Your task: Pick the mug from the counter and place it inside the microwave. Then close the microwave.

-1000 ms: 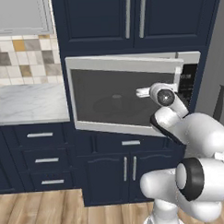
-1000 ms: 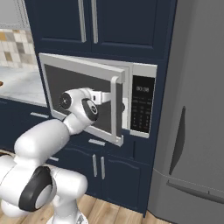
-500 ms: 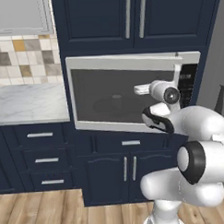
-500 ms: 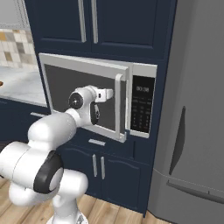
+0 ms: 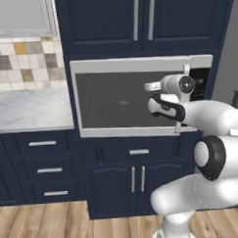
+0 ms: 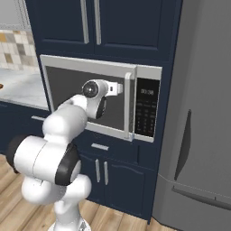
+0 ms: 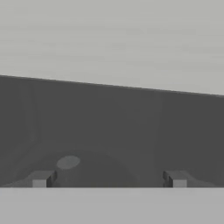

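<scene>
The microwave (image 5: 138, 64) sits built into the navy cabinets, its dark glass door (image 6: 67, 90) swung almost flat against the frame. My gripper (image 5: 148, 86) (image 6: 121, 88) is up close against the door glass near the bar handle (image 6: 131, 106). In the hand view the gripper (image 7: 109, 179) stands open, its fingertips (image 7: 41, 179) wide apart with nothing between them, and the round turntable (image 7: 68, 162) shows dimly through the glass. I cannot make out the mug behind the dark glass. The marble counter (image 5: 32, 110) lies to the left.
A grey fridge (image 6: 198, 113) stands right of the microwave's control panel (image 6: 146, 106). Navy drawers (image 5: 44, 168) and cabinet doors (image 5: 138, 179) sit below, upper cabinets (image 5: 141, 17) above. A brown thing (image 6: 1, 85) shows at the counter's edge.
The microwave door has swung in from ajar to nearly flat against the frame. My hand has followed it forward and risen a little; the jaws stayed open.
</scene>
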